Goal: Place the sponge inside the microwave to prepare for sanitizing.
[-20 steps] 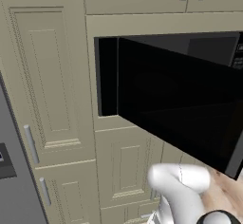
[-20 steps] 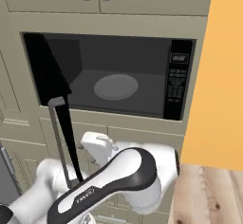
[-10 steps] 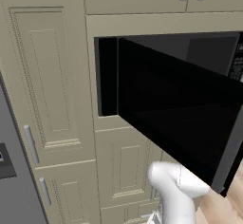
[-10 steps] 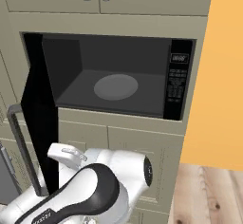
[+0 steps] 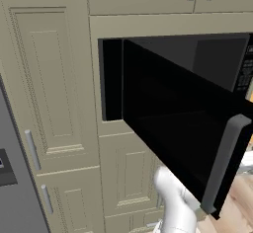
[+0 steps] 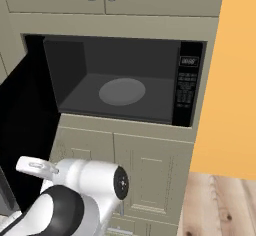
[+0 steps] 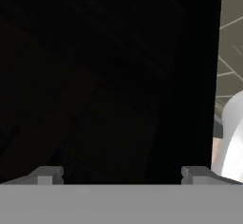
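Observation:
The microwave (image 6: 120, 75) is built into the beige cabinet wall, with a dark grey cavity, a round turntable (image 6: 122, 91) and a black button panel (image 6: 186, 92). Its glossy black door (image 5: 173, 123) stands swung wide open to the left, its grey handle (image 5: 225, 163) nearest the base. In the hand view my gripper (image 7: 122, 175) is open with nothing between its fingertips (image 7: 45, 174), close in front of the black door (image 7: 104, 76). My arm (image 6: 75, 190) is low, below and left of the cavity. The sponge is out of view.
Beige cabinet doors (image 6: 150, 175) sit below the microwave, and a tall panelled door (image 5: 54, 79) stands to its left. An orange wall (image 6: 235, 80) rises on the right over wooden floor (image 6: 220, 205). A grey appliance (image 5: 10, 187) flanks the far left.
The microwave door has swung further open to the left, away from the cavity. My arm has dropped lower and moved left with it.

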Motion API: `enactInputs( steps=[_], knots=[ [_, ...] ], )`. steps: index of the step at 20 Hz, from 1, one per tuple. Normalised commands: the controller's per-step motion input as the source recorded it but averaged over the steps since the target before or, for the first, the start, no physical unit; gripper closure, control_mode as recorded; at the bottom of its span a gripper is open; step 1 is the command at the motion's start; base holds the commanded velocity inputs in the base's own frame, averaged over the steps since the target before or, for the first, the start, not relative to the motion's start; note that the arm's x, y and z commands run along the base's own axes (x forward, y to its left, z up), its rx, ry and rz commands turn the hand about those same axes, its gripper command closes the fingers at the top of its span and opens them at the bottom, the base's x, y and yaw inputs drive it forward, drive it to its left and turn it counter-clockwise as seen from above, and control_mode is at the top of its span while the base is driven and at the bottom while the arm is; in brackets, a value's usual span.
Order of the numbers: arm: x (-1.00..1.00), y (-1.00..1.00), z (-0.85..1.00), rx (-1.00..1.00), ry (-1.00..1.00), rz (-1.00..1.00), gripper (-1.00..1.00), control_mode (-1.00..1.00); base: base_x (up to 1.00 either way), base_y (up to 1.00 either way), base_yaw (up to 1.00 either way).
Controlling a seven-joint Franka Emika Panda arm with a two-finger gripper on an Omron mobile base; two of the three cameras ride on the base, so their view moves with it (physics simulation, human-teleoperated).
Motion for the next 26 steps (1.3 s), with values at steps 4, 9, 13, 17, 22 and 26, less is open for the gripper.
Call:
enactInputs(
  steps=[4,9,13,17,22,26],
  knots=[
    [-0.13,0.58,0.0,-0.06,-0.04,0.0,-1.0,-1.0,0.0,0.0,0.0],
    [-0.1,0.58,0.0,-0.05,-0.05,0.0,-1.0,-1.0,0.0,0.0,0.0],
    [-0.02,0.57,0.0,-0.05,-0.05,-0.02,-1.0,-1.0,0.0,0.0,0.0],
    [-0.05,0.57,0.0,-0.03,-0.06,-0.04,-1.0,-1.0,0.0,0.0,0.0],
    [-0.09,0.62,-0.01,-0.05,-0.07,-0.06,-1.0,-1.0,0.0,0.0,0.0],
    [-0.1,0.55,-0.05,-0.05,-0.05,-0.06,-1.0,-1.0,0.0,0.0,0.0]
  ],
)
